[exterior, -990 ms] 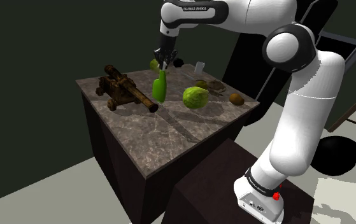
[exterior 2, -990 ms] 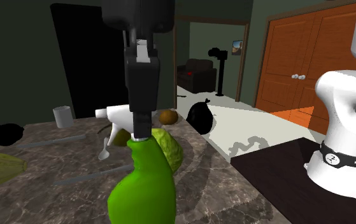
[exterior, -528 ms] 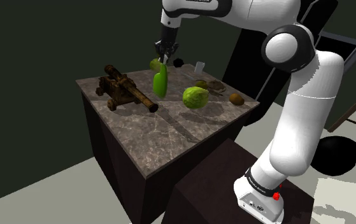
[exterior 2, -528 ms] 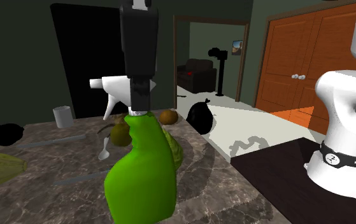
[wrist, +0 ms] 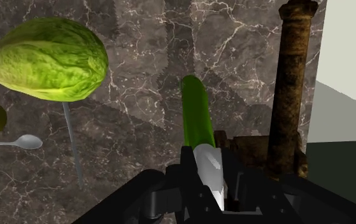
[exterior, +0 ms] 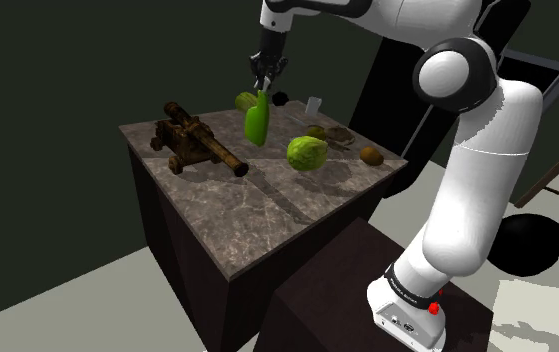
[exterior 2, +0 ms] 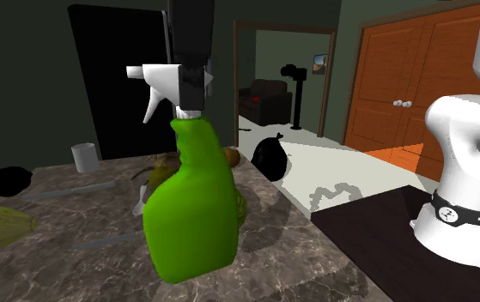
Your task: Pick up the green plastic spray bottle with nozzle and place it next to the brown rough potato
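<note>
- The hand (exterior: 263, 86) has climbed over the last second, taking the green spray bottle (exterior: 256, 122) higher. The bottle's base now hangs well clear of the marble table (exterior: 257, 215).
- The hand's two black fingers are clamped on the bottle's white trigger head, just above its green neck, as the second exterior view shows (exterior 2: 191, 105).
- In that view the bottle (exterior 2: 191, 206) hangs tilted, its white trigger head pointing to the view's left.
- The wrist view looks down the length of the bottle (wrist: 197, 118), with the white head pinched in the hand (wrist: 208, 167).
- Taking the green cabbage (exterior: 307, 153) as the mark: in the shoulder view the bottle hangs in the air above and to the left of it.
- The rusty brown cannon (exterior: 197, 143) lies on the table further to the cabbage's left in that view, so the bottle sits between the two.
- The brown potato (exterior: 371, 155) rests on the table on the cabbage's other side, near the table's edge and well apart from the bottle.
- A spoon (wrist: 17, 142) lies just beside the cabbage (wrist: 49, 59) in the wrist view.
</note>
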